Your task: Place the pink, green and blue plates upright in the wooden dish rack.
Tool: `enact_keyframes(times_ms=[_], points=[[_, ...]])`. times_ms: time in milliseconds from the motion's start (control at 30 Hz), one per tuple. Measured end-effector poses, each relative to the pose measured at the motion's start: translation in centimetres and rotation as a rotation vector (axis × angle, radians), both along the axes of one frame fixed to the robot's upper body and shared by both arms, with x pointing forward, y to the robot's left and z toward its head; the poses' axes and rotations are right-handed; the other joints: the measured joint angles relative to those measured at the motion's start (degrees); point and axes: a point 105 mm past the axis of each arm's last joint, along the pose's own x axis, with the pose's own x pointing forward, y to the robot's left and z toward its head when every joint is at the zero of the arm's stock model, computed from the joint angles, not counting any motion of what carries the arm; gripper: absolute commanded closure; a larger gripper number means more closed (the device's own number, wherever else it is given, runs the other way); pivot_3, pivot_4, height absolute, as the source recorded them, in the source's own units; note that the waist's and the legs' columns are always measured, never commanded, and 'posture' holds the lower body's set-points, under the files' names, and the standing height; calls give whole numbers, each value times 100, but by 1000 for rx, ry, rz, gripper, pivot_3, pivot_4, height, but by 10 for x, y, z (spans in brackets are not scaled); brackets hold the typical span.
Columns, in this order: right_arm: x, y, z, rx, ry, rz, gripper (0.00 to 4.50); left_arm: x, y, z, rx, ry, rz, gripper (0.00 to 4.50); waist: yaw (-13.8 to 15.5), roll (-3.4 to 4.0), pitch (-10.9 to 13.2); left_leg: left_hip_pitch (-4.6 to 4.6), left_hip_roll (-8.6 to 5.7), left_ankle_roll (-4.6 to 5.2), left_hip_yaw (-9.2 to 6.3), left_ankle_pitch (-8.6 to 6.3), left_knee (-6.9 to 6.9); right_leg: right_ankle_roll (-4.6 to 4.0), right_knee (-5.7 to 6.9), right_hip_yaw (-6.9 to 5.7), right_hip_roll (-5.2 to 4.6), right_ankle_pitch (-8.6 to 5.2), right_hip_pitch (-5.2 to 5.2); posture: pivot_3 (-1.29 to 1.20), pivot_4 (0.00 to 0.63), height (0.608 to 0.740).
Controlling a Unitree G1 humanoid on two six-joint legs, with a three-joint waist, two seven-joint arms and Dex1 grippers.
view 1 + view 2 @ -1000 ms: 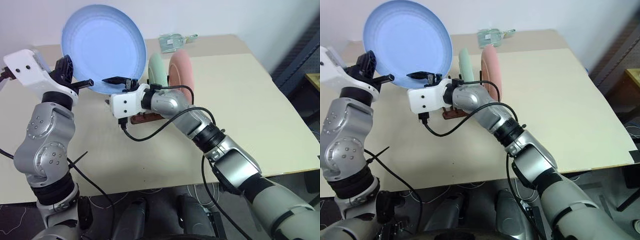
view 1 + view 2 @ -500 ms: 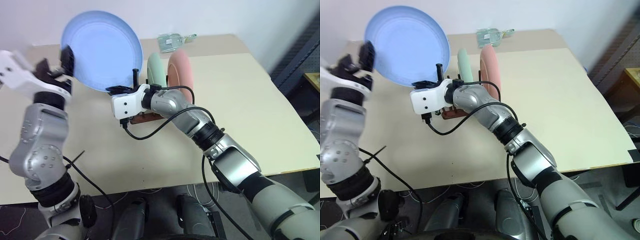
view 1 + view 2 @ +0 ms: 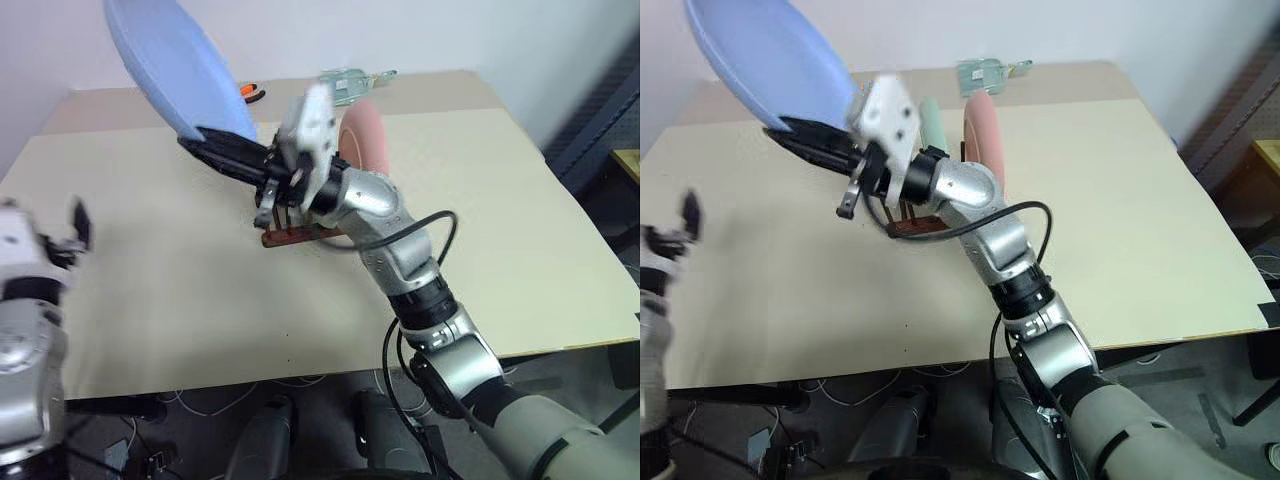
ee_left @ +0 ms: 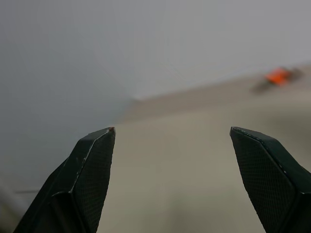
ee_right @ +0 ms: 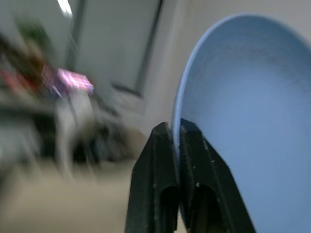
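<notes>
The blue plate [image 3: 165, 60] hangs tilted above the table's back left, and my right gripper [image 3: 200, 140] is shut on its lower rim. In the right wrist view the two fingers [image 5: 163, 160] pinch that rim of the blue plate [image 5: 238, 121]. The pink plate [image 3: 365, 140] stands upright in the wooden dish rack [image 3: 295, 236]. Beside it stands the green plate [image 3: 932, 120], partly hidden behind my right wrist. My left gripper [image 4: 172, 133] is open and empty, low at the table's left side [image 3: 78, 218], well apart from the blue plate.
An orange-handled tool [image 3: 250, 92] and a pale green packet [image 3: 345, 82] lie at the table's back edge. The tan table [image 3: 500, 220] has bare room on its right and front. A dark blue object [image 3: 600, 120] stands beyond the right edge.
My left gripper opened, let go of the blue plate and dropped down to the left. My right gripper shut on the plate's rim, rolled and rose, tilting the plate.
</notes>
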Motion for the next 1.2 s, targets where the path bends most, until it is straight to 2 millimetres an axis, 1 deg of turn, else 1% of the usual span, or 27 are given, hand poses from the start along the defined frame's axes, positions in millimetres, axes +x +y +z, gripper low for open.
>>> enact_keyframes(times_ms=[67, 133, 233, 300, 433, 533, 633, 733, 800, 867, 900, 967, 1000, 1067, 1133, 1200], points=[[0, -7, -4, 23, 154, 39, 4500, 2, -25, -26, -28, 64, -95, 633, -10, 0, 0, 0, 5, 0, 3, 0, -2, -5, 2, -1, 2, -3, -4, 0, 150, 740], [6, -10, -13, 27, 283, 38, 4500, 2, -43, -40, -39, 94, -163, 633, -40, 4, 1, 0, 15, 0, 15, 0, -7, -13, 3, 0, 4, -7, -13, 0, 150, 740], [14, -11, -23, 28, 412, 12, 4500, 1, -61, -50, -38, 117, -240, 633, -49, 12, 6, -1, 31, 0, 27, 0, -9, -20, 5, 2, 15, -3, -21, 0, 150, 740], [16, -10, -24, 37, 452, 1, 4500, 1, -70, -56, -53, 130, -274, 633, -45, 14, 6, -1, 33, 0, 27, 0, -8, -18, 5, 2, 18, -1, -22, 0, 150, 740], [23, -8, -26, 58, 534, -17, 4500, 1, -77, -58, -57, 144, -319, 633, -40, 15, 5, -2, 34, 0, 28, 0, -7, -14, 3, 2, 19, 1, -21, 0, 150, 740], [36, -11, -35, 57, 617, -61, 4500, 1, -82, -60, -66, 148, -343, 633, -36, 15, 5, -2, 33, 0, 29, 0, -7, -14, 3, 1, 19, 1, -20, 0, 150, 740], [54, -19, -42, 70, 700, -130, 4500, 1, -85, -62, -70, 153, -355, 633, -42, 16, 6, -2, 34, 0, 29, 0, -7, -11, 4, 1, 20, 3, -22, 0, 150, 740], [63, -23, -46, 80, 745, -163, 4500, 1, -87, -63, -74, 156, -362, 633, -45, 17, 7, -2, 35, 0, 30, 0, -7, -11, 3, 1, 21, 3, -22, 0, 150, 740], [66, -22, -47, 77, 756, -170, 4500, 1, -88, -63, -71, 156, -363, 633, -43, 18, 7, -3, 35, 0, 30, 0, -7, -11, 3, 2, 21, 3, -22, 0, 150, 740], [67, -20, -47, 66, 755, -172, 3878, 0, -89, -62, -73, 153, -366, 571, -41, 18, 7, -3, 35, 0, 31, 0, -6, -10, 3, 1, 21, 3, -21, 0, 150, 740], [67, -19, -46, 61, 748, -174, 3645, 0, -90, -63, -75, 155, -368, 571, -41, 18, 7, -3, 35, 0, 31, 0, -6, -10, 3, 1, 21, 3, -21, 0, 150, 740], [66, -17, -43, 46, 721, -175, 2735, 0, -91, -63, -79, 154, -368, 571, -45, 18, 7, -3, 35, 0, 31, 0, -7, -10, 3, 1, 21, 3, -21, 0, 150, 740], [66, -15, -40, 31, 688, -184, 2174, 0, -91, -63, -81, 153, -369, 571, -46, 19, 7, -3, 35, 0, 32, 0, -7, -10, 3, 1, 22, 3, -22, 0, 150, 740], [65, -12, -35, -9, 612, -206, 1271, 0, -92, -61, -78, 146, -372, 571, -46, 18, 7, -3, 35, 0, 35, 0, -6, -10, 3, 1, 22, 3, -22, 0, 150, 740], [64, -11, -34, -34, 560, -227, 1271, 0, -93, -59, -77, 140, -375, 571, -46, 18, 7, -3, 35, 0, 41, 0, -7, -10, 3, 1, 22, 3, -22, 0, 150, 740], [66, -13, -33, -96, 441, -302, 1271, 0, -94, -60, -81, 140, -374, 571, -42, 19, 8, -7, 35, 0, 51, 0, -3, -10, 2, 1, 22, 3, -22, 0, 150, 740]])
